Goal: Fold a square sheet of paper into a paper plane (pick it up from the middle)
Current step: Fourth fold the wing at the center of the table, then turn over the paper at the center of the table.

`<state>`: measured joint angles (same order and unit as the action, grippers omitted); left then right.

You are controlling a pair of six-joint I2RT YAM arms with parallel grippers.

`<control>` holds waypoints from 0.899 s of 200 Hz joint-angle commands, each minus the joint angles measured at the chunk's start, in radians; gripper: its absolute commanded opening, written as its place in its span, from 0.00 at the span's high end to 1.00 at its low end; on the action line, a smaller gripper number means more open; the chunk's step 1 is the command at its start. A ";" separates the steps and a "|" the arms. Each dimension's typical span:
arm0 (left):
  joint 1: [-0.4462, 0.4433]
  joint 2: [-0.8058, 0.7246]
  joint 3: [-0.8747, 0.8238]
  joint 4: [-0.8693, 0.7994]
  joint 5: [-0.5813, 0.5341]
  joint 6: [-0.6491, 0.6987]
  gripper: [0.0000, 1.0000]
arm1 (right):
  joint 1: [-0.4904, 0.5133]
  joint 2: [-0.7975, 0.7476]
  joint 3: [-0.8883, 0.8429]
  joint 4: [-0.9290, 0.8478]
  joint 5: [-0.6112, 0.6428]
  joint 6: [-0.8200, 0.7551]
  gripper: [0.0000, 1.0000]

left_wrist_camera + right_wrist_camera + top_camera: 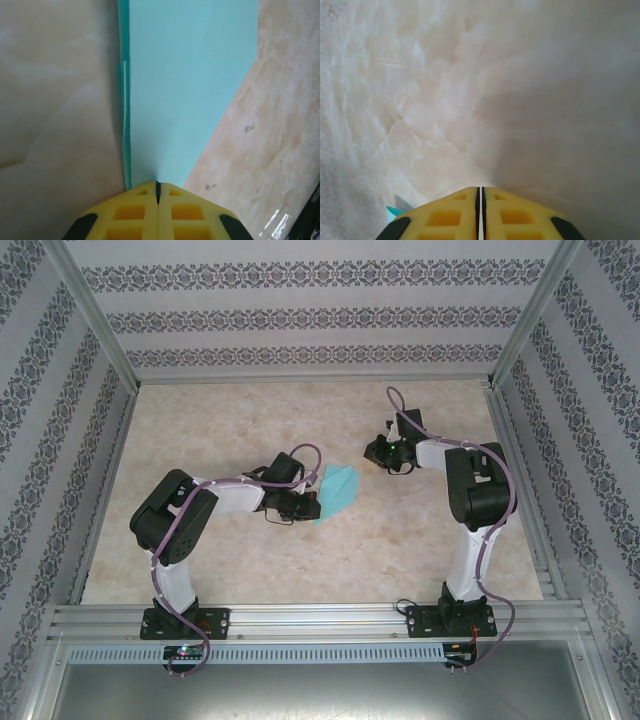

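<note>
The square sheet of paper is folded into a narrow turquoise wedge at mid-table. In the left wrist view the paper runs straight out from my yellow fingers, with layered edges along its left side. My left gripper is shut on the paper's near tip. My right gripper hangs just up and right of the paper, apart from it. Its jaws stand parted by a thin slit with nothing between them. A turquoise corner of the paper peeks in at the lower left of the right wrist view.
The marbled beige table is bounded by aluminium rails at the near edge and patterned walls on three sides. Both arm bases are bolted to the near rail.
</note>
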<state>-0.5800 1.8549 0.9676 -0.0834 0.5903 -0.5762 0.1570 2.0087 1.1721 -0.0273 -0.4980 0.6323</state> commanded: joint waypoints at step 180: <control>0.138 -0.293 -0.034 -0.066 -0.447 -0.106 0.00 | 0.258 -0.276 -0.226 0.017 0.118 0.342 0.28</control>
<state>-0.4587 1.5970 0.9962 -0.1570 0.2020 -0.5941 0.3912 1.6779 0.9165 -0.0044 -0.3897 0.9146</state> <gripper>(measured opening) 0.999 0.730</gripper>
